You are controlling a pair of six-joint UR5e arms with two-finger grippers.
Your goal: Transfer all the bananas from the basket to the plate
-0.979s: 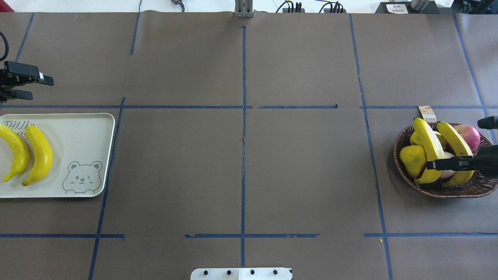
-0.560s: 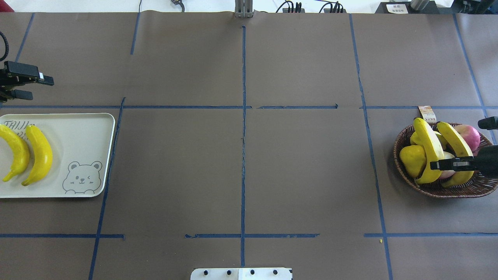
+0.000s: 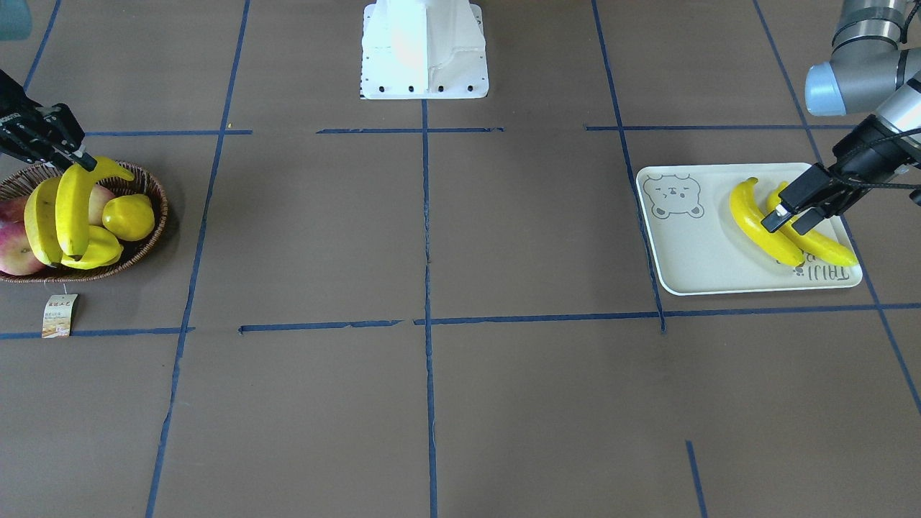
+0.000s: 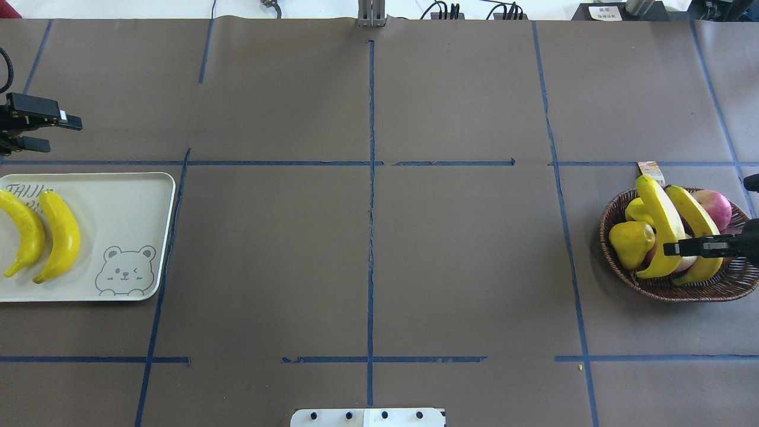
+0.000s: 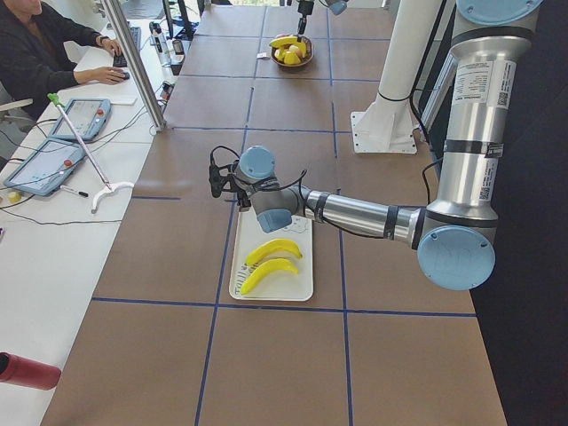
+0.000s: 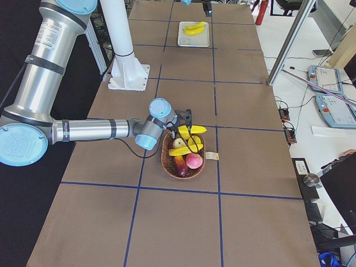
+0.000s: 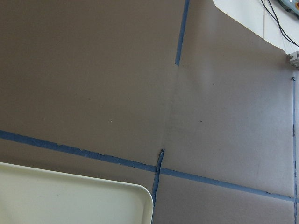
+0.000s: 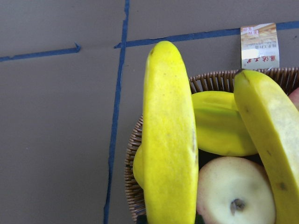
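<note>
Brown paper crossed by blue tape lines is spread over the table (image 4: 367,249), and at its far right end the right pincer (image 4: 670,249) is seen clenched on one banana (image 4: 657,222), gripped near the end closest to the robot. That fruit's long axis is laid crosswise to the fingers, so most of its length is carried beyond the pincer, away from the robot, with the far tip raised over the rim of the basket (image 4: 682,292). Just beside the pincer, towards the wrist, a second banana (image 4: 695,218) is laid almost parallel in the basket, and a yellow pear-like fruit (image 4: 630,242) is found just past the fingertips. A reddish apple (image 4: 716,206) is tucked behind the second banana. Well apart from the pincer, straight out past its fingertips across the whole table, the plate (image 4: 118,201) is set, with two bananas (image 4: 59,234) already laid on it. The left pincer (image 4: 64,135) is held released and empty near that plate and is by far the nearer to it. Two fruits are therefore judged outstanding, and a long carry or a hand-over is expected.
</note>
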